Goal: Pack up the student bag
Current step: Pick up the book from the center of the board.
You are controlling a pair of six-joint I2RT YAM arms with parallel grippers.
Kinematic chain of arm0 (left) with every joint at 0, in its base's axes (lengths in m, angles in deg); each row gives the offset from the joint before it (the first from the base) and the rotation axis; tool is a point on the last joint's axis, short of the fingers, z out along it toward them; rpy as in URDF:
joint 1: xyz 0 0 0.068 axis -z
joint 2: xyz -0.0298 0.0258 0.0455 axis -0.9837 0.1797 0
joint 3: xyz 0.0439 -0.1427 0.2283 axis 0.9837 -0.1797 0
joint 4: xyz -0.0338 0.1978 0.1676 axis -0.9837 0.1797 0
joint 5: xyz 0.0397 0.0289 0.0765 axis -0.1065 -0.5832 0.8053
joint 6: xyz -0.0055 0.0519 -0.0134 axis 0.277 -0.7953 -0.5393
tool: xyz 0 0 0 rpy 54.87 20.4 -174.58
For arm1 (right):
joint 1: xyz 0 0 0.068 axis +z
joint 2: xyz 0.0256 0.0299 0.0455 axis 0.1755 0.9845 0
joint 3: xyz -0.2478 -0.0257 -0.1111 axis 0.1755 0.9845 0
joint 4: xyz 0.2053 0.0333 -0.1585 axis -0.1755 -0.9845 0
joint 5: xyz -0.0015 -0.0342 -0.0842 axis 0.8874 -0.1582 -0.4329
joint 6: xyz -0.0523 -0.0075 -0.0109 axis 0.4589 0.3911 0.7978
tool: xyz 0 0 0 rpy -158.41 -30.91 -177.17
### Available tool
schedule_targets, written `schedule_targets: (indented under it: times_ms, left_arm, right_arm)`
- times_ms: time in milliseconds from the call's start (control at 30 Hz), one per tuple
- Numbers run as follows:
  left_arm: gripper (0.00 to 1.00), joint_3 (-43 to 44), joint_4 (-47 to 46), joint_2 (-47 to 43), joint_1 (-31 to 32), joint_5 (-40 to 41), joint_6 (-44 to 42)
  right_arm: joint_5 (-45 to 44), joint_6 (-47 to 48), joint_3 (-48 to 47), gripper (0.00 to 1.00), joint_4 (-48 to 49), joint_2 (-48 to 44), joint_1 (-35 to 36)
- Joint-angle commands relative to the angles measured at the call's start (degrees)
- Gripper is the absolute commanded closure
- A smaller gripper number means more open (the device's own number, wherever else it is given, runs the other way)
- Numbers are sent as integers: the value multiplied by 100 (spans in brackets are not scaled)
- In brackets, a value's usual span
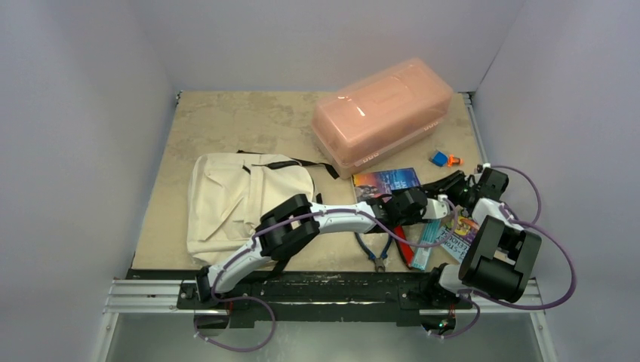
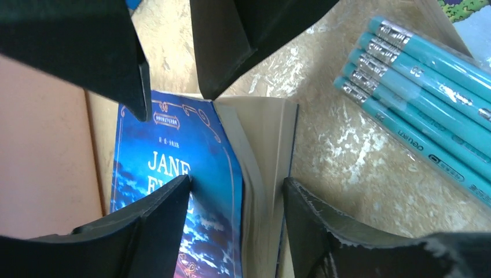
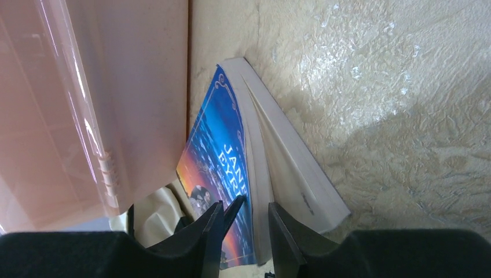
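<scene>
In the top view, the student bag (image 1: 234, 200) is seen lying flat on the tabletop (image 1: 226, 128), to the left of the pink box (image 1: 385, 113) and nearer the arms. Nothing is seen in its mouth. A Jane Eyre paperback (image 1: 385, 179) is found just in front of the pink box, and both arms are stretched toward it.

In the left wrist view, the left tool (image 2: 237, 180) is held wide around the paperback. One finger is laid on the blue cover and the other is set at the back edge. Whether the book is actually squeezed cannot be told. "JANE" and "EY" can be read on the cover; the small line above is too fine to read. A pack of teal pencils (image 2: 428, 116) is seen on the paperback's far side from the pink box, with a mark that seems to read DELI.

In the right wrist view, the right tool (image 3: 246, 208) is clamped on the front cover and a thin wad of pages, while the rest of the block is fanned away. The paperback is beside the pink box.

The step is judged to be lifting the paperback. The whole block should be gripped so that no pages are torn, and the book should be drawn clear of the pink box before it is raised.
</scene>
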Motion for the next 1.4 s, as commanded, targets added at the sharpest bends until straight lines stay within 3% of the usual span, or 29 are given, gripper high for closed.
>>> schedule_targets:
  times_ms: [0,200,267,333,467,567,733,933,1233,1367]
  left_arm:
    - [47,446,-493,52,29,589,-181]
    - [70,387,-609,-86,70,496,-299]
    - [88,387,-621,-119,81,478,-358]
    - [99,414,-699,-127,82,567,-406]
    - [100,390,-689,-325,82,752,-332]
    - [100,106,-934,-635,74,764,-226]
    - [100,-250,-1097,-1039,73,644,-15]
    - [100,-335,-1082,-1161,73,499,14]
    - [100,-318,-1170,-1085,73,479,-35]
    - [100,-343,-1134,-1112,73,425,18]
  right_arm:
    - [309,-89,28,63,68,-190,26]
    - [64,46,-136,62,-169,-482,27]
    - [11,89,-216,60,-258,-540,28]
    - [-154,231,-322,57,-418,-632,29]
    - [-857,684,-729,48,-984,-878,28]
    - [-1498,1013,-993,34,-1378,-982,28]
    - [-897,499,-678,6,-780,-558,2]
    - [373,-285,-163,2,440,-427,50]
    - [403,-515,213,3,528,-542,211]
    - [514,-870,394,5,1050,-342,339]
